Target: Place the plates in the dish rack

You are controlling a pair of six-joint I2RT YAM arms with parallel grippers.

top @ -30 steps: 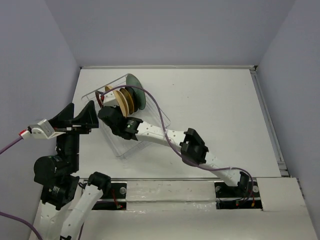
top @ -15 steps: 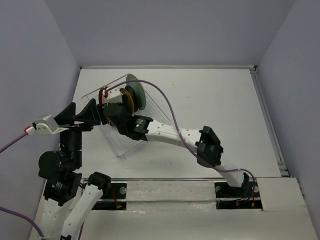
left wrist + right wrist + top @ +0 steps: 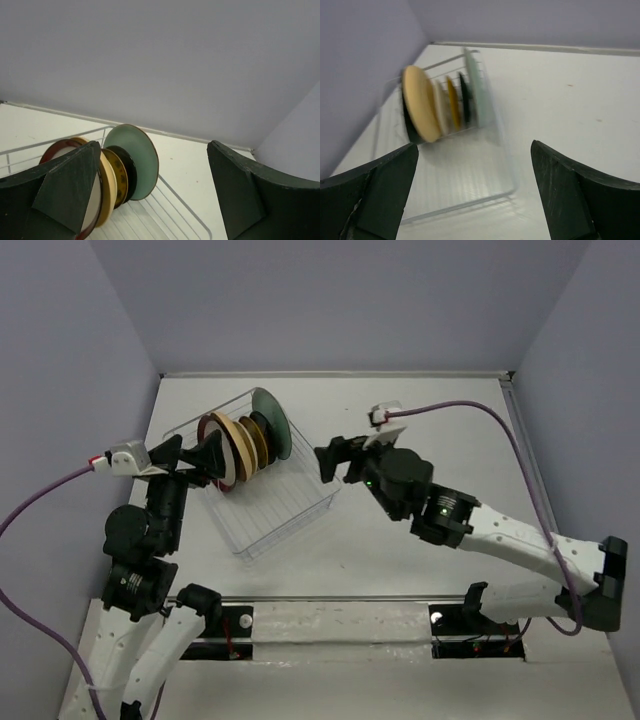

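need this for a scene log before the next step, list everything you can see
plates: six, mint, black, yellow patterned, cream, orange-yellow, red-rimmed beige; on edge in a row in the rack, mint at the far end
rack: one, white wire; left part of the table, set at an angle
table: one, white
walls: three, pale lilac-grey; around the table
cables: two, purple; one at each wrist
arms: two, white and black; bases at the near edge
left gripper: black, open, empty; at the rack's left end
right gripper: black, open, empty; right of the rack
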